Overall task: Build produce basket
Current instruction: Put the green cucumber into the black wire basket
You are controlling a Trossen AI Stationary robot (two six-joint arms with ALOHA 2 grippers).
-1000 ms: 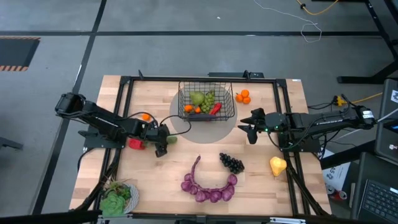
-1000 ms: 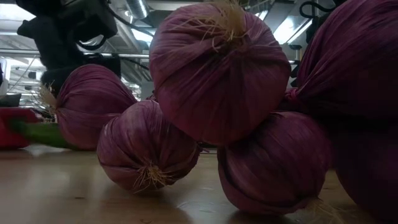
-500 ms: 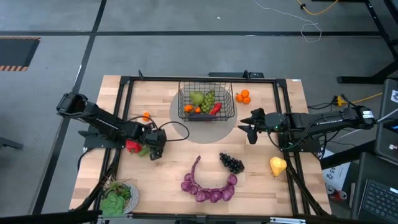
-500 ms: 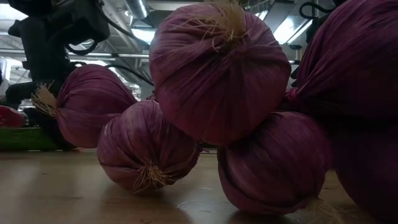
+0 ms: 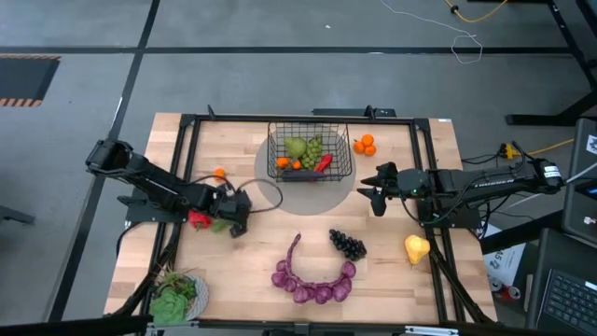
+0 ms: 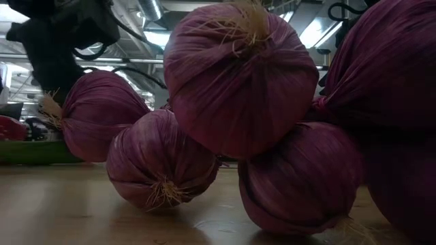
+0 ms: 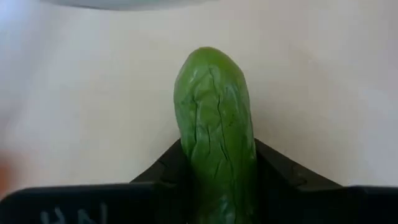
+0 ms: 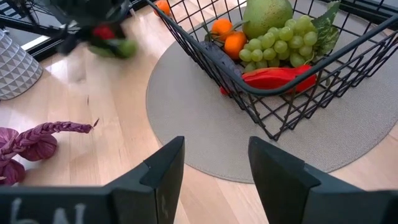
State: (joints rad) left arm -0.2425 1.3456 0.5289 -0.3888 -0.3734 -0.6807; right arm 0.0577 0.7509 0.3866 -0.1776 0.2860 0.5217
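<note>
Left fingers [image 7: 186, 168] grip the cucumber [image 7: 214, 130] beside a red pepper [image 5: 198, 219]; right fingers [image 8: 273, 168] narrowly apart.

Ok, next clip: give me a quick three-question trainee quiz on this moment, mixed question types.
1. True or false: the basket is empty.
2. Which sits between the left gripper's fingers? A) yellow pear B) cucumber C) dark grapes
3. Which produce lies nearest the right gripper on the bare table?

Key
1. False: it holds grapes, a pear, oranges and a red pepper.
2. B
3. The loose oranges.
</note>
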